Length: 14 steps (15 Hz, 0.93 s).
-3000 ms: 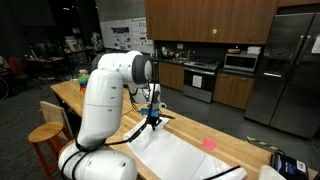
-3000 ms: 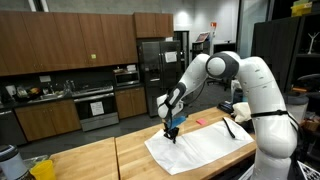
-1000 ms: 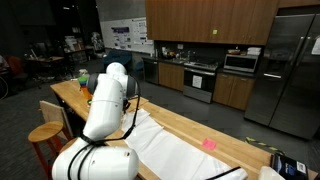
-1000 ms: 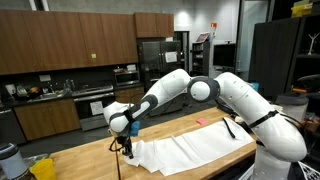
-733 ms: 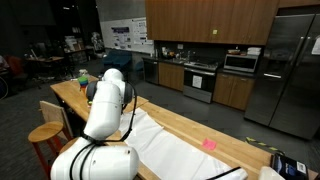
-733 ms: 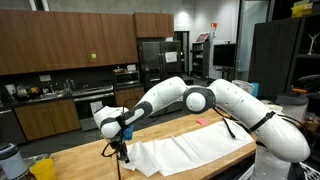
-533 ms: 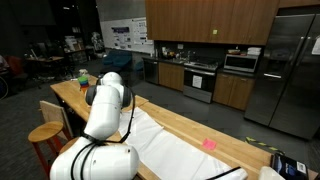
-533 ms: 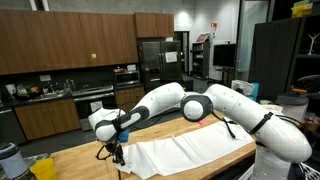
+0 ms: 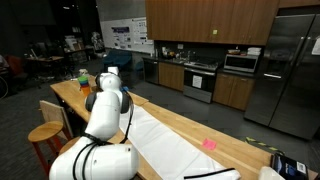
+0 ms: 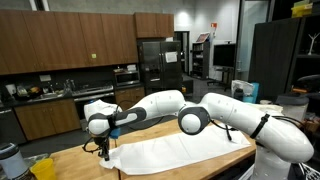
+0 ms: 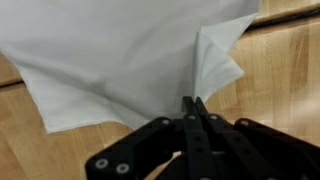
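Pincer: my pincer [image 11: 193, 103] is pinched tight on a corner of the white cloth [image 11: 110, 50].
Cloth: spread flat across the wooden table [image 11: 285, 75].

My tool [image 11: 192, 102] looks like matt black plastic, and the cloth [image 11: 120, 60] at its tips is soft white fabric, matt and lightly creased. The desk [image 11: 275, 75] is pale wood, smooth and faintly shiny; my arm [image 10: 150, 104] has a glossy white shell.

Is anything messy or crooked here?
Yes. The cloth lies crooked on the table, and one corner is folded over and creased where the shut gripper pinches it.
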Each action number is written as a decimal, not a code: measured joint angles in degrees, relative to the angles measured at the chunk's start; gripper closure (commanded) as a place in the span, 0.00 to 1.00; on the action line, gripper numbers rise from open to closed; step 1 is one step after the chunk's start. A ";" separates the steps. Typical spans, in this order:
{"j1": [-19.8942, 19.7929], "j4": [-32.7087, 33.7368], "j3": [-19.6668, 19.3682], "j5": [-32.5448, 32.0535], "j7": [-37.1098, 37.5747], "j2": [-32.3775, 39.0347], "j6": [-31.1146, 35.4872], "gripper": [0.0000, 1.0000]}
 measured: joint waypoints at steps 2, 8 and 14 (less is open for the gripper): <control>0.07 1.91 -0.06 1.20 -0.70 0.13 -0.03 0.81; 0.18 2.45 -0.04 1.38 -0.86 0.68 -0.04 0.44; -5.06 -1.09 -2.08 1.76 8.00 0.91 5.29 0.06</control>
